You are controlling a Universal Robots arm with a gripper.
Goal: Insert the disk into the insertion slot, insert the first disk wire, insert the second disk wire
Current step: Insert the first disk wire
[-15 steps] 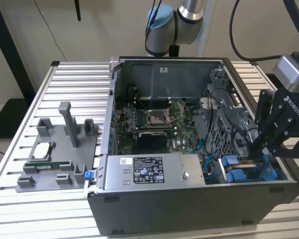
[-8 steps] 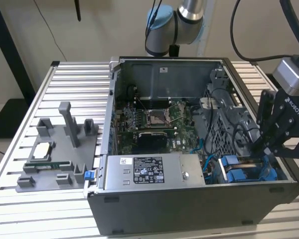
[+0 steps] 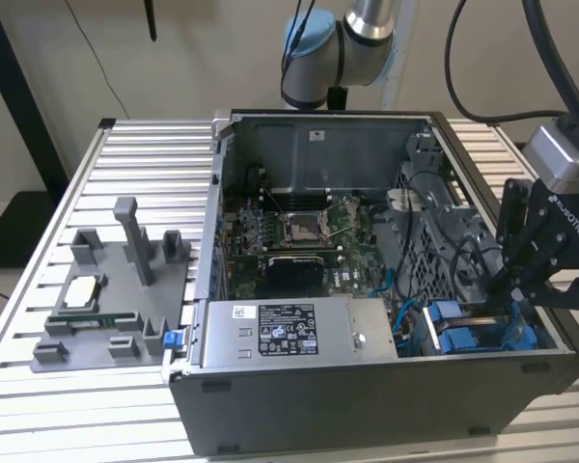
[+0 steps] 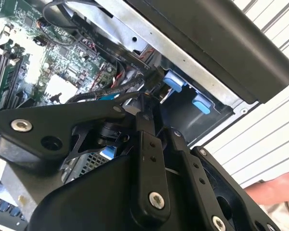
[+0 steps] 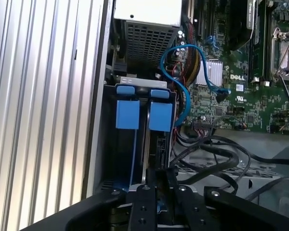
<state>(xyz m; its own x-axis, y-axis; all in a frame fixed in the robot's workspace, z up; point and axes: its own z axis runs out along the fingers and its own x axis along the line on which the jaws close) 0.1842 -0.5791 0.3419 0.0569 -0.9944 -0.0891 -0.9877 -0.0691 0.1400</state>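
My black gripper hangs over the dark grey drive cage in the open computer case, at the exterior view's right. In the first wrist view its fingers stand pressed close together right at the cage's near end. Whether anything is pinched between them is hidden. The insertion slot has two blue tabs at its far edge. The disk appears to sit edge-on in the bay under one tab. Black disk wires loop beside the fingers. The second wrist view shows the fingertips among black wires.
A grey labelled power-supply box lies along the case's front, and the motherboard sits behind it. A blue cable arcs beside the cage. A grey fixture with parts rests on the slatted table. A person's hand is near the case.
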